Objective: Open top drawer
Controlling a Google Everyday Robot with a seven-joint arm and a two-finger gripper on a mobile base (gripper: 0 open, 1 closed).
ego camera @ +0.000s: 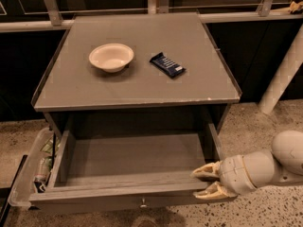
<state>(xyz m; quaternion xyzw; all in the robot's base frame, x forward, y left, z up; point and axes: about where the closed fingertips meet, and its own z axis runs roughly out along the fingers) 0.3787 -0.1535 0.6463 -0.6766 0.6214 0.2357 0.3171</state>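
Observation:
The top drawer (132, 157) of the grey cabinet is pulled far out, showing a plain grey, empty inside. Its small round metal knob (142, 203) sits at the centre of the front panel, near the bottom edge of the view. My gripper (201, 183) is at the drawer's front right corner. Its two tan fingers (206, 171) are spread, one over the inside of the drawer and one in front of the panel, so they straddle the right end of the front panel. The white arm reaches in from the right.
On the cabinet top (142, 86) are a cream bowl (111, 56) and a dark blue snack bar (167, 64). A clear plastic bin (26, 176) with packets lies on the floor to the left. A white post (284, 74) leans at the right.

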